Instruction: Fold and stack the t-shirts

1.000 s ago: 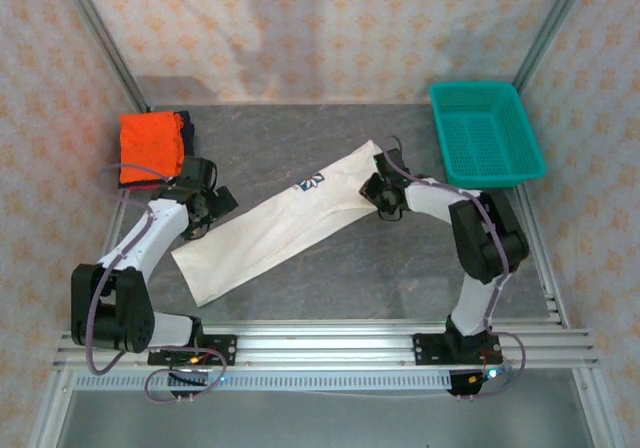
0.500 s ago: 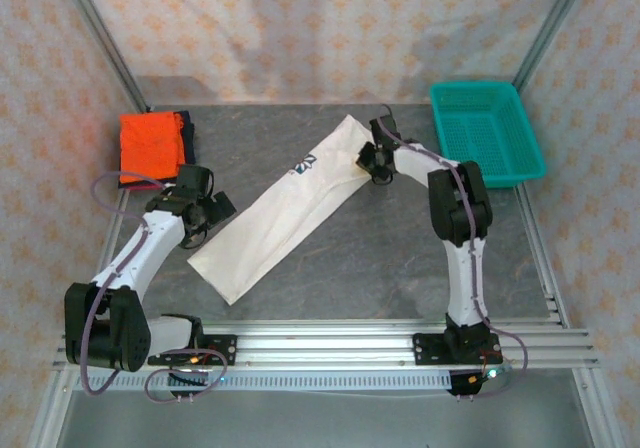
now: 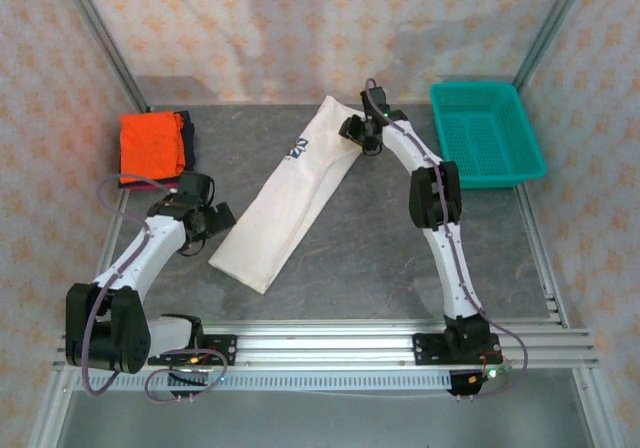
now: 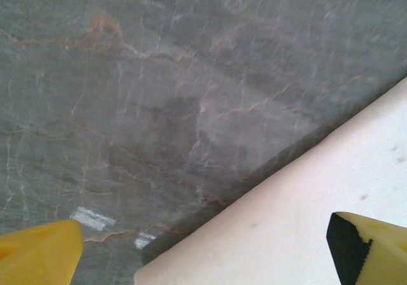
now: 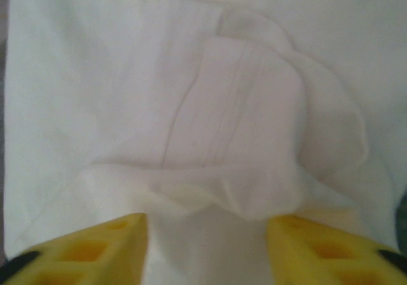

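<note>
Right claw (image 3: 353, 133) half open at far end of white shirt (image 3: 290, 193). Left claw (image 3: 212, 218) held apart beside shirt's near edge.

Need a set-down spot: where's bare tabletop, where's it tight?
Free: grey stone table between the long white folded t-shirt and the right arm, and nearer than the teal plastic mesh basket. Tight: left gripper between shirt and bright orange t-shirt.
</note>
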Available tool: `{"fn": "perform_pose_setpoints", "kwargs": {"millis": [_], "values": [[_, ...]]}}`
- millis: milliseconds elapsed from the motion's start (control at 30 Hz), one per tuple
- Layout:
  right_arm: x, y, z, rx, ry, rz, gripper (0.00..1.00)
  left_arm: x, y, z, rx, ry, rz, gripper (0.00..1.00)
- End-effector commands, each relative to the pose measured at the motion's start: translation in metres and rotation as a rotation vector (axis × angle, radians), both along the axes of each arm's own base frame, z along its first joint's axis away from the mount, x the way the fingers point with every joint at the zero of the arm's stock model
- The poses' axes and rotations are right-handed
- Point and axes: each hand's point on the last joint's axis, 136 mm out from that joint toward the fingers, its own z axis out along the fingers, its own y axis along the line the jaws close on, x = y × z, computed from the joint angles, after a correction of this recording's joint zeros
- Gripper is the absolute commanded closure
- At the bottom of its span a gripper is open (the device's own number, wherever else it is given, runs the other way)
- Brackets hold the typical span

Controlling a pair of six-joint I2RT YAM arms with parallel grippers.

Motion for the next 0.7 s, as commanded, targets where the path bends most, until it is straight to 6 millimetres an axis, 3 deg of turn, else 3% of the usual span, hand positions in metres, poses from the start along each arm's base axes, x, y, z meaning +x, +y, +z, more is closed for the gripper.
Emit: {"fn": "perform_pose_setpoints", "kwargs": {"millis": [0,100,200,367,433,533,667], "values": [[-0.004,0.006,0.1,0.069,-0.21,0.033,0.32,-0.005,0.001,-0.002,0.018,0.008,-0.065,0.0],[-0.023,-0.001,0.128,0.08,-0.276,0.033,0.2,-0.005,-0.007,-0.011,-0.007,0.052,-0.109,0.04],[-0.043,-0.013,0.14,0.07,-0.322,0.018,0.14,-0.006,-0.018,-0.02,-0.014,0.081,-0.152,0.23],[-0.074,-0.04,0.143,0.043,-0.341,-0.026,0.14,-0.014,-0.024,-0.037,-0.008,0.131,-0.171,0.37],[-0.084,-0.047,0.144,0.026,-0.346,-0.03,0.14,-0.017,-0.025,-0.042,-0.003,0.148,-0.17,0.46],[-0.097,-0.053,0.146,-0.002,-0.351,-0.029,0.16,-0.021,-0.03,-0.05,-0.023,0.173,-0.173,0.51],[-0.111,-0.059,0.156,-0.023,-0.375,-0.017,0.17,-0.03,-0.042,-0.063,-0.063,0.212,-0.185,0.74]]}}
